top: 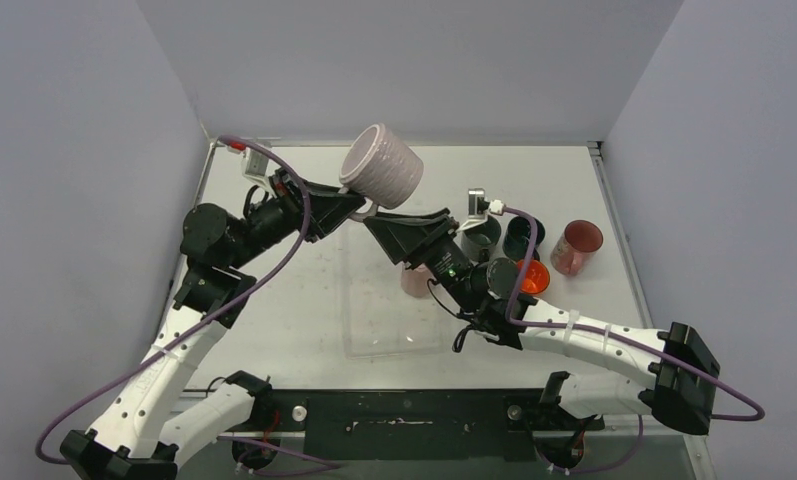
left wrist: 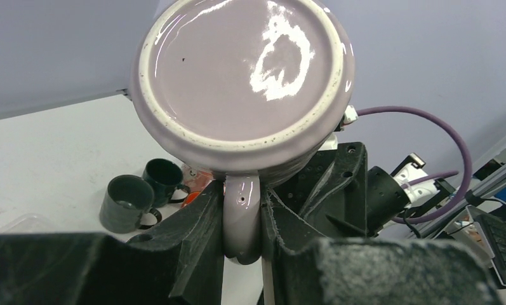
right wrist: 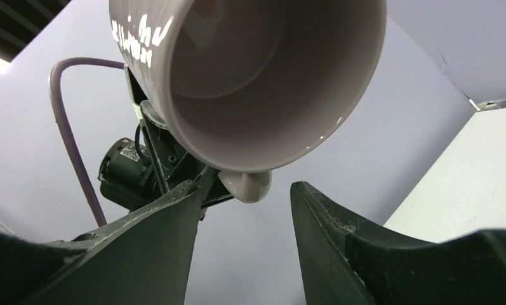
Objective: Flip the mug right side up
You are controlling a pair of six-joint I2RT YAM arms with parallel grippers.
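Two robot arms meet in the air above the middle of a white table (top: 274, 330). The left gripper (left wrist: 242, 213) is clamped on the handle (right wrist: 247, 185) of a pale lilac mug (top: 384, 168), holding it lifted clear of the table. The mug is tilted: its glazed base faces the left wrist camera and its open mouth faces down toward the right gripper (right wrist: 240, 200). That gripper's two fingers are spread wide apart just under the mug without touching it, and the handle sits above the gap between them. On the right side of the table stand a dark green mug (top: 481, 238) and a second dark mug (top: 523, 236), side by side. A red mug is near them, and an orange cup (top: 534, 278) is partly hidden by the right arm.
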